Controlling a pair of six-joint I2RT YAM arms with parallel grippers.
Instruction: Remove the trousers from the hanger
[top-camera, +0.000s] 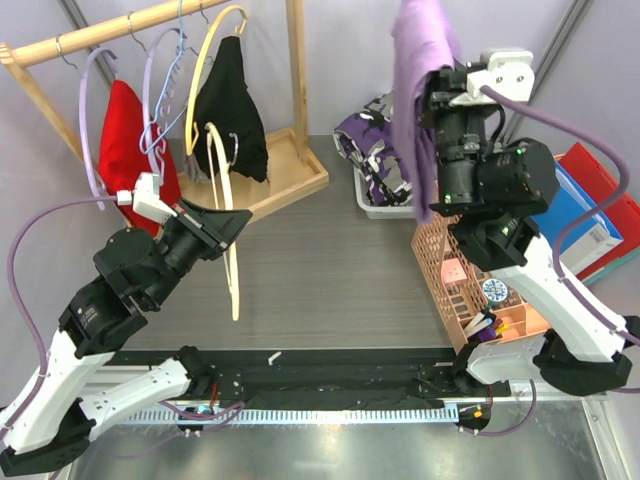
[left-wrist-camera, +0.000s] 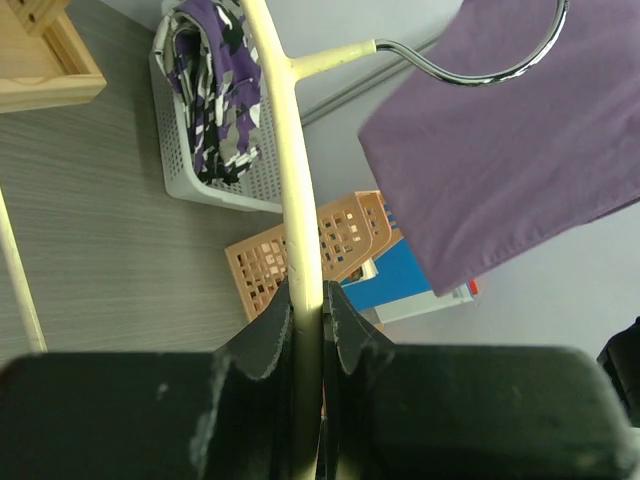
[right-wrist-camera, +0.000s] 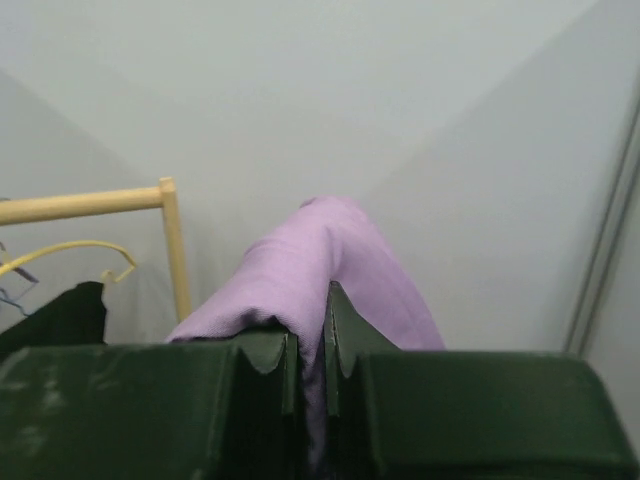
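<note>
My left gripper (top-camera: 230, 222) is shut on a bare cream hanger (top-camera: 226, 200) and holds it above the table; in the left wrist view the hanger's bar (left-wrist-camera: 298, 190) runs between my closed fingers (left-wrist-camera: 308, 312), with its metal hook (left-wrist-camera: 480, 76) at the top. My right gripper (top-camera: 440, 85) is raised high and shut on the plain lilac trousers (top-camera: 418, 100), which hang down from it. The fabric (right-wrist-camera: 330, 250) drapes over and between its fingertips (right-wrist-camera: 310, 345). The lilac trousers also show in the left wrist view (left-wrist-camera: 500, 150). The camouflage trousers (top-camera: 372, 148) lie in a white basket (top-camera: 385, 208).
A wooden rack (top-camera: 295, 90) at the back left holds a red garment (top-camera: 125, 135), a black garment (top-camera: 235, 100) and several hangers. An orange basket (top-camera: 465, 290) stands by the right arm. Blue and red boxes (top-camera: 590, 210) lie at the right.
</note>
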